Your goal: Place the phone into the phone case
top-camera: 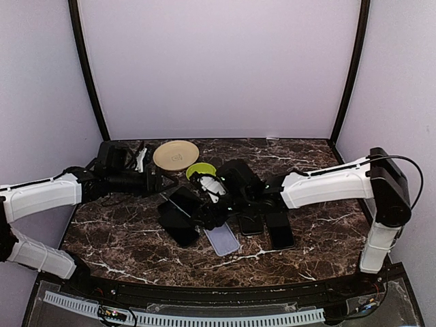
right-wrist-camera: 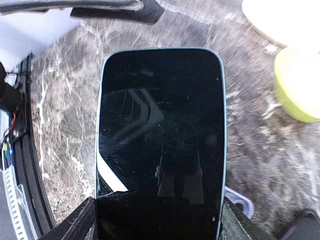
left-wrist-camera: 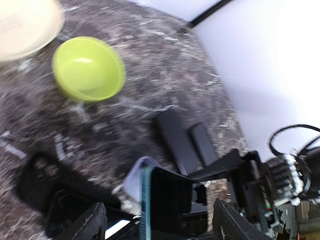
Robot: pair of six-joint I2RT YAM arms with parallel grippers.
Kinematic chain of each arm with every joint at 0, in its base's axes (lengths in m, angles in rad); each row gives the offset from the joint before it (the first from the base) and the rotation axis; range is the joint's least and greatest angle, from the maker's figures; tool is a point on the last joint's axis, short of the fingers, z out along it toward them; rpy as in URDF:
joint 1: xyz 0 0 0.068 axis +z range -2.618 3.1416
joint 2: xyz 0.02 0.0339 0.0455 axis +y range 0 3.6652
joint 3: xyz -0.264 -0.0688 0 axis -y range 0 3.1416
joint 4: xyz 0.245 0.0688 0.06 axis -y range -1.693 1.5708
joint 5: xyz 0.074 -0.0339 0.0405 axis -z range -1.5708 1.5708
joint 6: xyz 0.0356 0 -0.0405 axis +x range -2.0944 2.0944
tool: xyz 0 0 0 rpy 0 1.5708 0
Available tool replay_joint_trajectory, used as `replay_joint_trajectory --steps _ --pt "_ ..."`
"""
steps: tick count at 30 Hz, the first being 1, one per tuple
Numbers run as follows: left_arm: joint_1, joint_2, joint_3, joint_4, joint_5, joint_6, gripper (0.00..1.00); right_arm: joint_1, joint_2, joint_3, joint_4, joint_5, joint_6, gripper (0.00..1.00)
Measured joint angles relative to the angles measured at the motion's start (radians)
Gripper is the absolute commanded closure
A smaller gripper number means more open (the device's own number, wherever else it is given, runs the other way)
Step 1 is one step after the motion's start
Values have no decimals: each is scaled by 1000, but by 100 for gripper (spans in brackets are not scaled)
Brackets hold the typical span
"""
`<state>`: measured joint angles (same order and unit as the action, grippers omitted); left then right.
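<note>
My right gripper [right-wrist-camera: 160, 222] is shut on the phone [right-wrist-camera: 160, 135], a black slab with a thin teal edge that fills the right wrist view. In the top view the right gripper [top-camera: 208, 201] holds the phone [top-camera: 182, 204] above the table's middle. The lavender phone case [top-camera: 222, 239] lies flat just in front of it. A corner of the phone case with its camera cutout shows under the phone [right-wrist-camera: 241, 202]. My left gripper [left-wrist-camera: 155, 227] is open, its fingers [left-wrist-camera: 82, 225] wide apart on either side of the phone [left-wrist-camera: 170, 197] without touching it. The phone case shows behind the phone [left-wrist-camera: 132, 180].
Two black phones [top-camera: 251, 223] [top-camera: 280, 230] lie side by side right of the case. Another black slab [top-camera: 178, 230] lies left of it. A lime green bowl [top-camera: 200, 169] and a beige plate [top-camera: 176, 154] stand behind, with dark gear [top-camera: 112, 158] at the back left.
</note>
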<state>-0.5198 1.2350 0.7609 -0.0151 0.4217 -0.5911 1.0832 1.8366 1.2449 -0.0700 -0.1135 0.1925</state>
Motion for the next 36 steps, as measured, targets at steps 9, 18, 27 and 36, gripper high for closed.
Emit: replay_joint_trajectory --steps 9,18,27,36 --pt "-112 -43 99 69 66 -5 36 3 -266 -238 239 145 -39 71" --pt "-177 24 177 93 64 11 69 22 -311 -269 361 212 -95 72" --pt "-212 79 230 89 38 23 100 29 -315 -286 369 254 -143 70" --pt "-228 79 232 81 16 42 100 30 -275 -206 321 274 -155 2"
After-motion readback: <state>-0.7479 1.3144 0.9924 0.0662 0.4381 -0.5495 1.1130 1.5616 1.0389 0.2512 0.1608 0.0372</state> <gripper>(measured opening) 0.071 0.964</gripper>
